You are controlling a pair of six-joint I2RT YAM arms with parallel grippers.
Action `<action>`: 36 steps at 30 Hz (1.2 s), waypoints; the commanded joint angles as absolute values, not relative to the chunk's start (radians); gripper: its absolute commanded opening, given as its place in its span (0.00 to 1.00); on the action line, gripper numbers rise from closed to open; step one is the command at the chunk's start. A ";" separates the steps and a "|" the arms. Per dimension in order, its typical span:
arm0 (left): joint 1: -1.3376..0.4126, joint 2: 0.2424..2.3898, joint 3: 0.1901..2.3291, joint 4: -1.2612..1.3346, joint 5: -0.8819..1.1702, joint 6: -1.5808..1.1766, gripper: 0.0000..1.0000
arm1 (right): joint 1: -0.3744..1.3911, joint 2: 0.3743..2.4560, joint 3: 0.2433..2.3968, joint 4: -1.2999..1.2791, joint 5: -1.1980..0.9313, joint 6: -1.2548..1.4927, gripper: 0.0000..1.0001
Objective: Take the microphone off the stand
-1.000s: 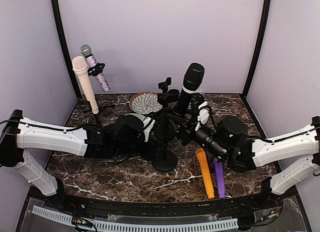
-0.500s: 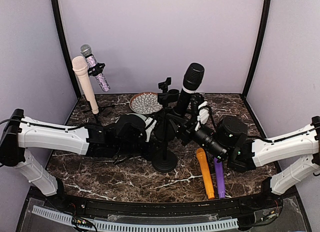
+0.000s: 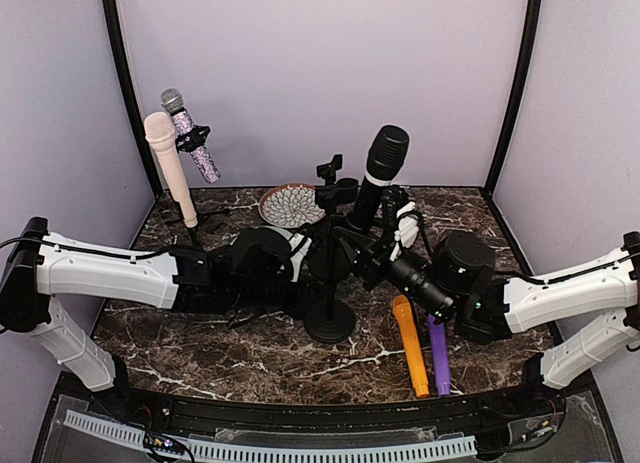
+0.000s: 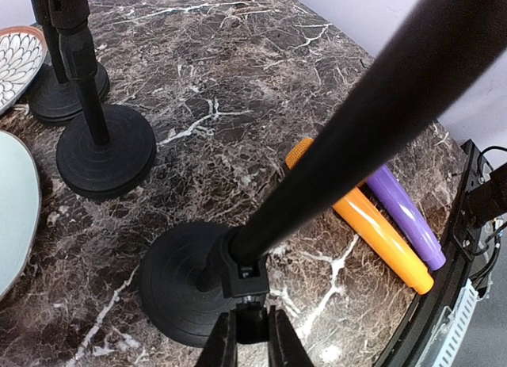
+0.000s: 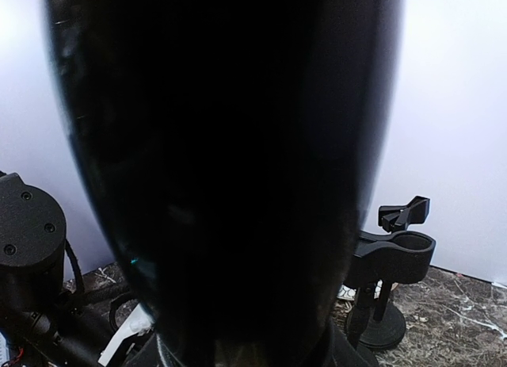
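The right gripper (image 3: 393, 228) is clasping the black microphone (image 3: 379, 171), which is tilting just right of the stand (image 3: 330, 325) top. The left gripper (image 4: 252, 323) is pinching the stand's pole just above its base.

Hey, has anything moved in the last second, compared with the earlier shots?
Almost nothing. The left arm seems to have crept slightly rightward, toward the stand. The left gripper has just closed on its pole; the right gripper still holds the black microphone at the same tilt.
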State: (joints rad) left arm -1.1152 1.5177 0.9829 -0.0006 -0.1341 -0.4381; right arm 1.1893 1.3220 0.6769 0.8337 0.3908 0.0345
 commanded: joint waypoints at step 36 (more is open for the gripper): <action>-0.997 1.283 0.834 0.120 -0.019 -0.438 0.60 | 1.188 1.253 0.634 0.739 0.363 0.029 0.51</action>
State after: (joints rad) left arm -1.0046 1.3113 0.8242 0.1455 0.0277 -0.4927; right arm 1.1893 1.2736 0.6563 0.7876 0.3607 0.0307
